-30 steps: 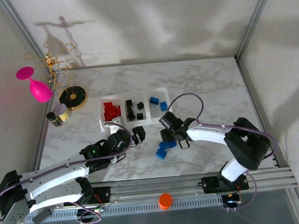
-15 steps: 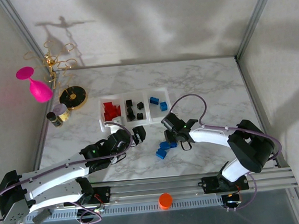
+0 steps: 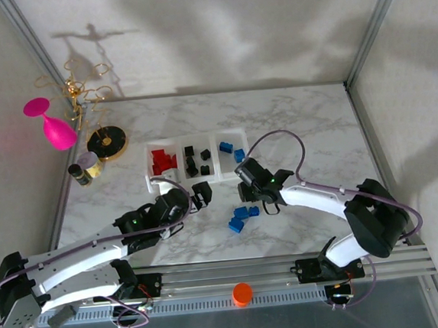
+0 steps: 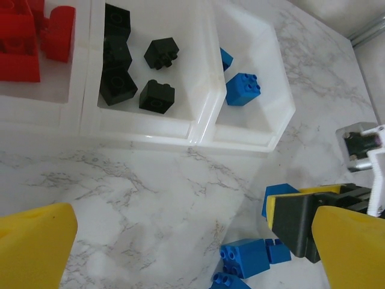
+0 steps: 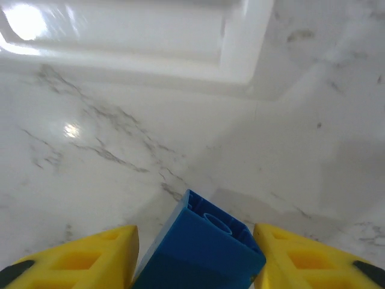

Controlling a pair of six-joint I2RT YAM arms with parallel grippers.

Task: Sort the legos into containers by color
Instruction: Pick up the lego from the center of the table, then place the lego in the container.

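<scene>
Blue lego first: it is pinched between the two yellow fingers of the right gripper. The fingers press on both of its sides, so it cannot slip out. It looks lifted a little off the marble table, I think so that it can be carried.

Just ahead of it is the white wall of the containers. There are three trays in a row. One has red bricks, the middle one has black bricks, and the end one has blue bricks. The end tray is the nearest to the right gripper, and that is where blue belongs.

More loose blue legos lie on the table near the trays, waiting for their turn.

The left gripper has its fingers spread wide apart with nothing between them. It hangs just in front of the trays, maybe ready to pick up one of the loose ones.
</scene>
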